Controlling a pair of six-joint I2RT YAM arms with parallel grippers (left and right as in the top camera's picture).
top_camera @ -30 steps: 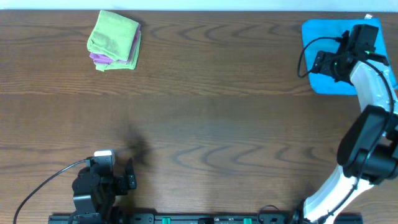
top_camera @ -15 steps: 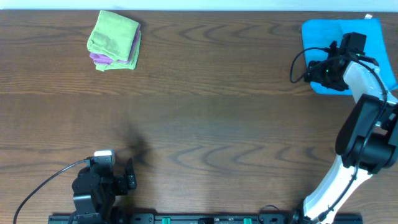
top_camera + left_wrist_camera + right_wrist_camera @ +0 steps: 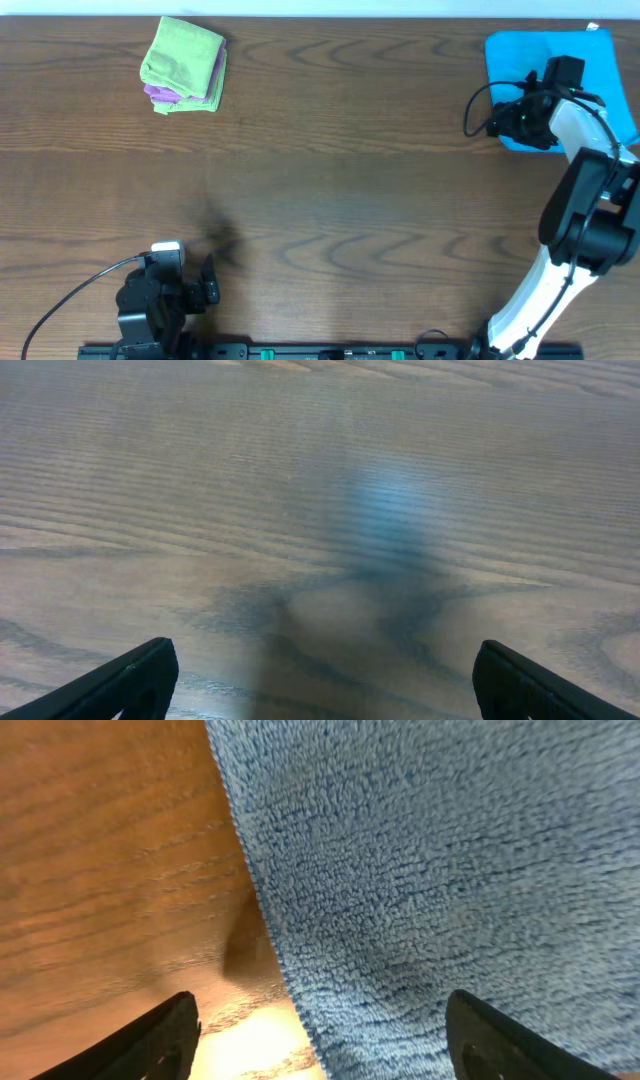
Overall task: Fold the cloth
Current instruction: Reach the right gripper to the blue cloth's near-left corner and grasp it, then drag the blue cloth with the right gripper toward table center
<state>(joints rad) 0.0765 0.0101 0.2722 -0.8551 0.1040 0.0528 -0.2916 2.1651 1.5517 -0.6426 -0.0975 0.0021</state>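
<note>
Hovering low over the cloth [image 3: 518, 58], the right gripper [image 3: 325, 1038] has its fingers spread wide. The wrist view shows the cloth's border running down between them, with bare wood on one side and blue pile on the other. That stance reads as lining up to pinch this edge, the one facing the middle of the table [image 3: 350, 180], so it can be lifted and carried across for a fold. The cloth lies flat at the far right corner of the table, partly under the right arm, and nothing grips it yet. The left gripper [image 3: 320, 682] sits at the near left, well apart, its fingers equally wide over bare wood, probably parked because the cloth lies beyond its easy reach. The lime-green folded cloth [image 3: 185, 58], with a purple one [image 3: 157, 93] beneath it, rests at the far left, clear of the work.
</note>
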